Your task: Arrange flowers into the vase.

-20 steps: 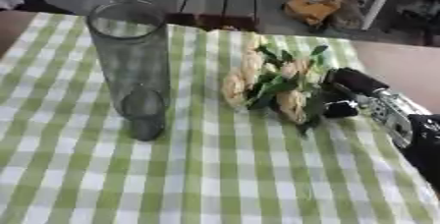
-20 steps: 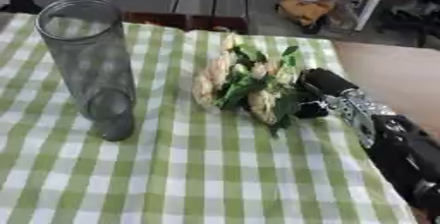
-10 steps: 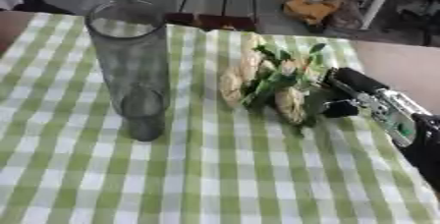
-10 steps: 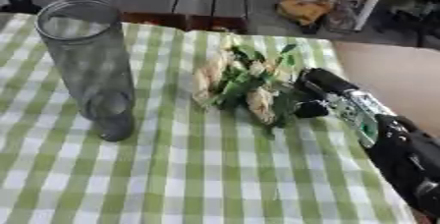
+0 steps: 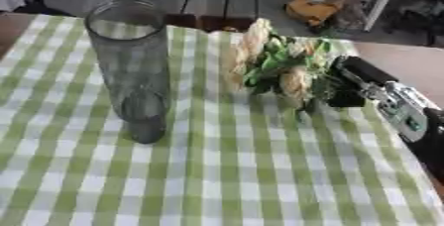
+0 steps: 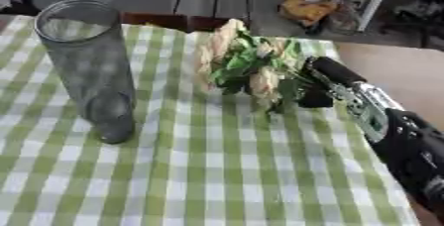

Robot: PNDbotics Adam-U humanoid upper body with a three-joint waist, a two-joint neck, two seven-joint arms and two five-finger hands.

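Lifting has begun: right of the glass vase (image 5: 130,69) standing on the checked tablecloth (image 5: 217,180), the right hand (image 6: 334,84) curls round the flower bunch (image 6: 247,69), whose cream heads have risen and tilted vaseward; insertion remains.

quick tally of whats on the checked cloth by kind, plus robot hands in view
glass vase: 1
flower bunch: 1
robot right hand, at the bunch: 1
total: 3
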